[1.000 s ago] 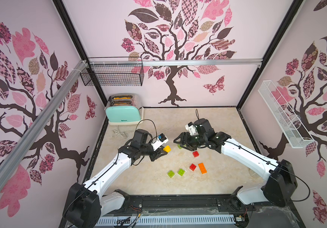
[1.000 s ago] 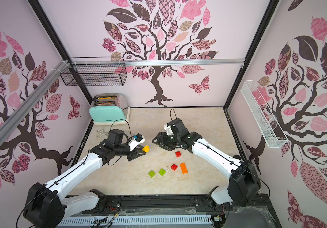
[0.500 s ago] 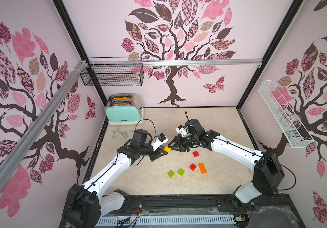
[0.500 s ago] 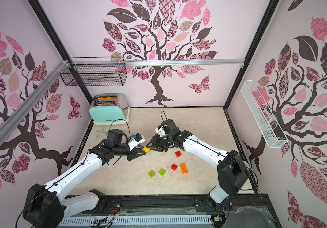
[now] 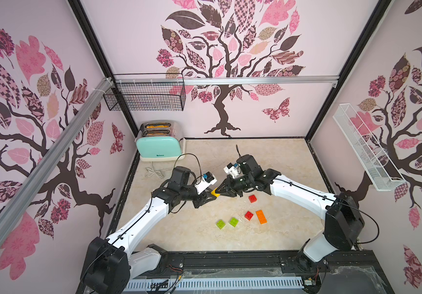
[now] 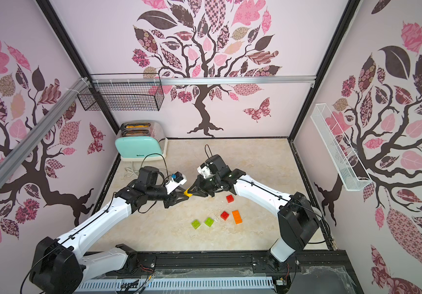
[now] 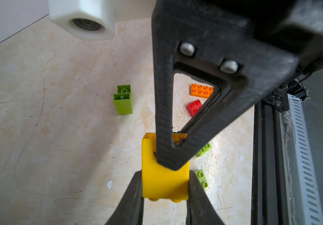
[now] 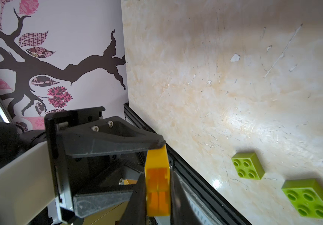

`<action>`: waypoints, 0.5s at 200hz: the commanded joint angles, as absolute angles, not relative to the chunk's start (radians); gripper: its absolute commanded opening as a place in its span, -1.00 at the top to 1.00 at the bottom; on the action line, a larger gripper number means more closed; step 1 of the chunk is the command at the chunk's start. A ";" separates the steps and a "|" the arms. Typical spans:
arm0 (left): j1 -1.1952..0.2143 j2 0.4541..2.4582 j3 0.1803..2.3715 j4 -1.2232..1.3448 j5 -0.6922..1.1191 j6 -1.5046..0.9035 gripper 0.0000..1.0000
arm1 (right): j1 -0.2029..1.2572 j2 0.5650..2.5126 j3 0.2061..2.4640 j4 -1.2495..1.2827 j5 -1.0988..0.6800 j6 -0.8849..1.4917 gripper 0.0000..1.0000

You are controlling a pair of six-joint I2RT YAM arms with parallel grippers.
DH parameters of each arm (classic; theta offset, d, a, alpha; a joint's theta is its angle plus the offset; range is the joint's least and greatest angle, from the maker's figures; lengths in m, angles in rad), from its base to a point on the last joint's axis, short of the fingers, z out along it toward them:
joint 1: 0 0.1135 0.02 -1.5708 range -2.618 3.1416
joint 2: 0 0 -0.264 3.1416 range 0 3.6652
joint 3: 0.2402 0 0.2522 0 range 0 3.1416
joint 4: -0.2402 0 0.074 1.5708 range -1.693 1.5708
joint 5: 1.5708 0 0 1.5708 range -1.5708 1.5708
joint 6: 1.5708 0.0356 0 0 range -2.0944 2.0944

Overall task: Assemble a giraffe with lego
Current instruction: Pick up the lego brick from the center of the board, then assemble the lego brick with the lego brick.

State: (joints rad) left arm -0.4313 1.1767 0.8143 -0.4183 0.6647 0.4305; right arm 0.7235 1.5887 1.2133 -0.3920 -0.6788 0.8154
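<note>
Yellow brick (image 7: 164, 181) between left tool (image 7: 165, 176) tips

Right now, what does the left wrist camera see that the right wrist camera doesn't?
Only the left wrist view: the orange brick, a red brick and a tall lime green piece. Only the right wrist view: the left arm's white casing and the wall's pink leaves. Both: the yellow brick, gripped by the left claw and the right claw, plus two small lime green bricks.

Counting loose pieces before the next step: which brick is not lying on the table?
The yellow brick: it alone is gripped in mid-air, by the left hand and the right hand together.
</note>
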 commanded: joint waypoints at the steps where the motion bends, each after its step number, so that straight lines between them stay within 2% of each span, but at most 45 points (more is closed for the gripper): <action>1: -0.428 1.163 0.801 -0.380 0.677 0.432 0.66 | 0.727 1.609 1.238 -0.403 -0.685 0.812 0.94; 5: -0.428 1.164 0.801 -0.384 0.674 0.432 0.57 | 0.727 1.613 1.251 -0.423 -0.682 0.794 1.00; 27: -0.426 1.163 0.801 -0.389 0.655 0.435 -0.04 | 0.726 1.614 1.296 -0.508 -0.670 0.731 1.00; 35: -0.426 1.158 0.796 -0.384 0.653 0.436 -0.20 | 0.723 1.603 1.295 -0.513 -0.657 0.714 1.00; 50: -0.420 1.154 0.788 -0.384 0.653 0.446 -0.39 | 0.710 1.591 1.324 -0.569 -0.626 0.660 1.00; 55: -0.415 1.154 0.788 -0.385 0.652 0.447 -0.53 | 0.703 1.589 1.341 -0.602 -0.613 0.635 1.00; 84: -0.402 1.148 0.779 -0.381 0.647 0.450 -0.83 | 0.687 1.575 1.449 -0.785 -0.463 0.441 1.00; 100: -0.398 1.144 0.776 -0.387 0.653 0.457 -0.89 | 0.671 1.591 1.511 -0.864 -0.392 0.333 1.00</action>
State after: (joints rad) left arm -0.4046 1.1633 0.7879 -0.3927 0.6479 0.4427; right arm 0.6903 1.5978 1.4109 -0.6918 -0.5404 0.5495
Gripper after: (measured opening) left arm 0.929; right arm 0.176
